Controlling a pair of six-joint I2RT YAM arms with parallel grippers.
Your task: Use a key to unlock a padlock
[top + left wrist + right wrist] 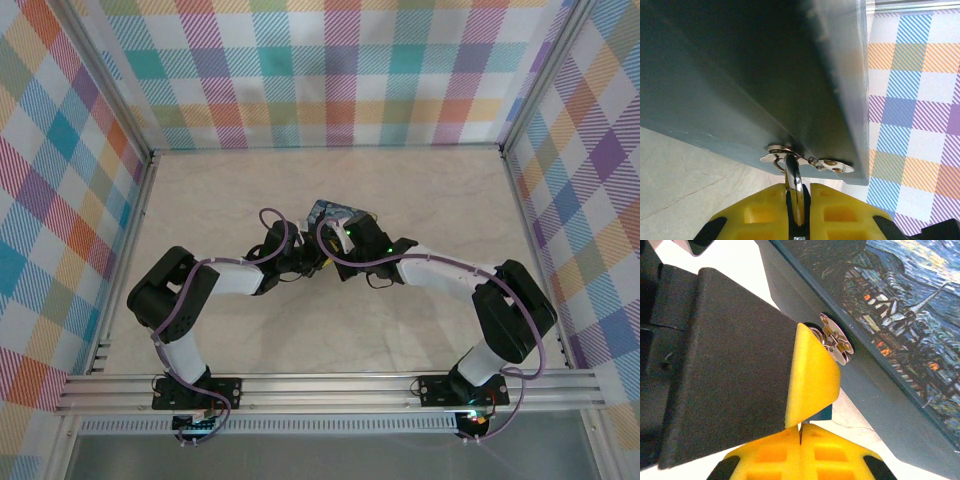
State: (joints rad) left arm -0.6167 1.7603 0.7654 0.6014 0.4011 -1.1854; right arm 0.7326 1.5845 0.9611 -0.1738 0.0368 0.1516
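The padlock [793, 182] is one, and we see of it a single curved silver bar, seemingly its shackle, rising to the one metal hasp [832, 165] on the lower edge of the one dark grey box [765, 75]. The left gripper [796, 193] has its jaws clenched on that bar, one yellow finger on each side. In the right wrist view the box's painted lid fills the upper right, and the round hasp plate [835, 337] sits on its side wall. A broad black finger [812, 375] with a yellow tip, from the left gripper, crosses the frame and hides part of the plate. Below its tip lies a small dark blue block [822, 413]; what it is we cannot tell. The right gripper [801, 430] has its jaws pressed together along a thin seam at bottom centre. From above, two arms meet at the box on the beige worktop [250, 200], their wrists covering the lock, with plaid walls [330, 70] around.
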